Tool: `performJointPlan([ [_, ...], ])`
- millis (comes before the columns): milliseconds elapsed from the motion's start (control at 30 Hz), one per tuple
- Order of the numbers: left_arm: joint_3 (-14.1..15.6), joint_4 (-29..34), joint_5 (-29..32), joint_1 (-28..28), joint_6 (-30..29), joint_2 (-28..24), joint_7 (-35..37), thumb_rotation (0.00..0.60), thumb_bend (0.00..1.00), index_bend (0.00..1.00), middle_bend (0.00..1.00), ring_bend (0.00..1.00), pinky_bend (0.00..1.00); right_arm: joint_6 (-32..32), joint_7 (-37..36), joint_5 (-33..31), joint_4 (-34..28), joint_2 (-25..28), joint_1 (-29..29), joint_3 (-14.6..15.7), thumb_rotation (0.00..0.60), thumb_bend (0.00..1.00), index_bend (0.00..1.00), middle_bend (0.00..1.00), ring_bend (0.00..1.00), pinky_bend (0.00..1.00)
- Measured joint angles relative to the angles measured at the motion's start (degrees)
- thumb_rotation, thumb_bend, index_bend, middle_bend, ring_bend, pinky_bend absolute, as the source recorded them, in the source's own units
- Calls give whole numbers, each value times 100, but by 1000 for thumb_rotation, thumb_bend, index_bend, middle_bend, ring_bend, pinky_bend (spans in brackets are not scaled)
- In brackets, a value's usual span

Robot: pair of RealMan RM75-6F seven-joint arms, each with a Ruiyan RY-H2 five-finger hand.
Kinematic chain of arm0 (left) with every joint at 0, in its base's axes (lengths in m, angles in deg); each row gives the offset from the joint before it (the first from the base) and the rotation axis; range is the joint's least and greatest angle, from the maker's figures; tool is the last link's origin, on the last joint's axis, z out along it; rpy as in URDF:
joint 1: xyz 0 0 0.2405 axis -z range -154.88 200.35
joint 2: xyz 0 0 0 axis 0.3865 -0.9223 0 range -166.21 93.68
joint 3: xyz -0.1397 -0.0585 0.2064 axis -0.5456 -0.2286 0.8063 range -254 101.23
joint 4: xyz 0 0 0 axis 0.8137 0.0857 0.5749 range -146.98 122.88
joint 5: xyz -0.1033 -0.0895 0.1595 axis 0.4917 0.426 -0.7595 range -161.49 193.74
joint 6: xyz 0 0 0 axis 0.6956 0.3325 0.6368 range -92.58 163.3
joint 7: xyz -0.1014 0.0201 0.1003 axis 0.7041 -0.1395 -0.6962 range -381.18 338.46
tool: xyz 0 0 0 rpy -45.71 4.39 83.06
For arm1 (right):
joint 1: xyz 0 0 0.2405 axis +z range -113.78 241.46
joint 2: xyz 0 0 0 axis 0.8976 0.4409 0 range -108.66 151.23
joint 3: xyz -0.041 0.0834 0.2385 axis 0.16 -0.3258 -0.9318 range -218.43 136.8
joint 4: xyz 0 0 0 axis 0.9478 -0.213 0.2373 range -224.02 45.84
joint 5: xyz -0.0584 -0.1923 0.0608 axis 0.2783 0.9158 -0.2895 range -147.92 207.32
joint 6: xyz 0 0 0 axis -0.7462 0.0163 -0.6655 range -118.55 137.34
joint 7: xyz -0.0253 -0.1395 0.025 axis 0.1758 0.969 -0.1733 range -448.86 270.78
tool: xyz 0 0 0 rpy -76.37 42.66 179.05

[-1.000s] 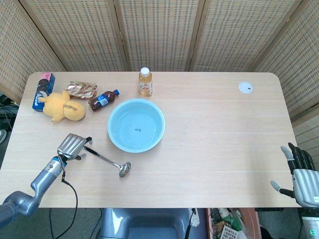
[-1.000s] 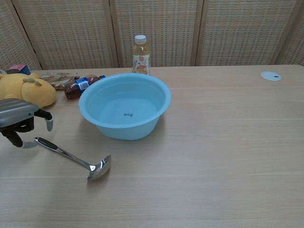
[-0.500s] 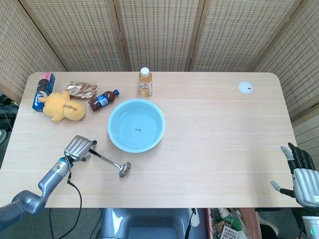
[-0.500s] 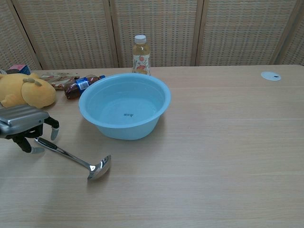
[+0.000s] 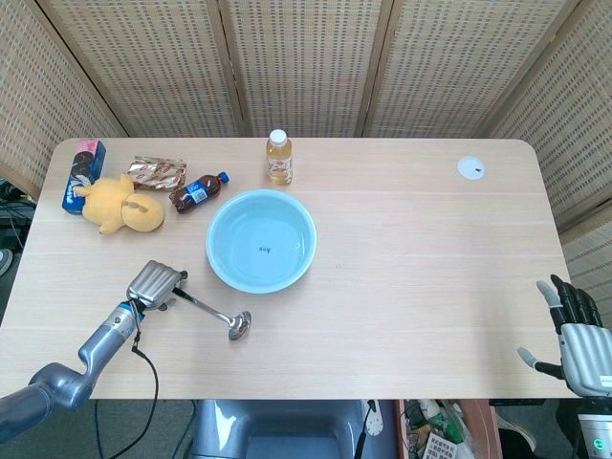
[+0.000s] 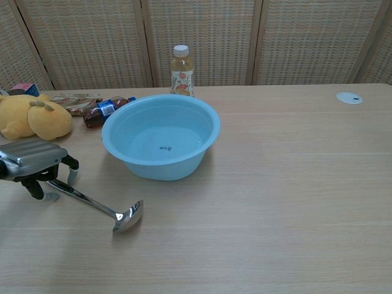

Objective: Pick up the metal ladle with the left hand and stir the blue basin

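Note:
The metal ladle (image 5: 215, 312) (image 6: 101, 206) lies flat on the table, bowl toward the front, dark handle end pointing left. My left hand (image 5: 155, 283) (image 6: 35, 160) hovers palm-down over that handle end, its fingers hanging on both sides of it; no grip shows. The blue basin (image 5: 261, 240) (image 6: 160, 135) stands just right of the ladle, beyond its bowl. My right hand (image 5: 577, 333) hovers open at the table's front right corner, far from both.
A yellow plush toy (image 5: 122, 206) (image 6: 30, 118), a cola bottle (image 5: 198, 190), a snack wrapper (image 5: 158, 172) and a blue box (image 5: 82, 174) lie at the back left. A juice bottle (image 5: 278, 157) (image 6: 180, 71) stands behind the basin. A white disc (image 5: 470, 168) sits far right.
My left hand has moved right and a little forward, from beside the handle end to over it, and sits lower. The ladle and right hand have not moved.

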Motion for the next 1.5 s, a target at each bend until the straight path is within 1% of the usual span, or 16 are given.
performJointPlan([
  [67, -1, -2, 15, 15, 15, 24, -36, 600, 311, 502, 1000, 965, 1000, 11, -17, -20, 7, 3, 6, -9, 600, 0, 0, 0, 0, 0],
  [133, 5, 0, 26, 25, 34, 37, -59, 600, 323, 543, 1000, 965, 1000, 19, -26, -29, 9, 5, 10, -12, 600, 0, 0, 0, 0, 0],
  [333, 39, -22, 103, 25, 128, 81, -181, 600, 407, 663, 1000, 965, 1000, 24, -52, -28, 6, 12, 11, -7, 600, 0, 0, 0, 0, 0],
  [433, 63, -15, 111, 7, 115, 80, -198, 600, 457, 675, 1000, 964, 1000, 21, -60, -26, 0, 12, 9, -4, 600, 0, 0, 0, 0, 0],
  [633, 79, 102, 81, -28, -29, -33, -165, 600, 517, 691, 1000, 965, 1000, 27, -55, -19, -11, 14, 12, 4, 600, 0, 0, 0, 0, 0],
  [733, 88, 227, 57, -45, -103, -137, -127, 600, 529, 702, 1000, 964, 1000, 26, -59, -21, -12, 17, 11, 6, 600, 0, 0, 0, 0, 0],
  [867, 109, 469, -28, -78, -316, -350, -146, 600, 534, 746, 1000, 965, 1000, 22, -57, -18, -21, 19, 10, 8, 600, 0, 0, 0, 0, 0],
  [1000, 117, 728, -103, -129, -583, -544, -352, 600, 540, 755, 1000, 965, 1000, 12, -48, 0, -37, 21, 8, 15, 600, 0, 0, 0, 0, 0],
  [1267, 128, 1600, -295, -215, -1046, -1117, -591, 600, 541, 787, 1000, 965, 1000, 1, -26, 8, -49, 16, 5, 20, 600, 0, 0, 0, 0, 0],
  [1500, 88, 2299, -390, -227, -1263, -1562, -798, 600, 541, 792, 1000, 964, 1000, -3, -8, -14, -58, 8, 3, 13, 600, 0, 0, 0, 0, 0],
])
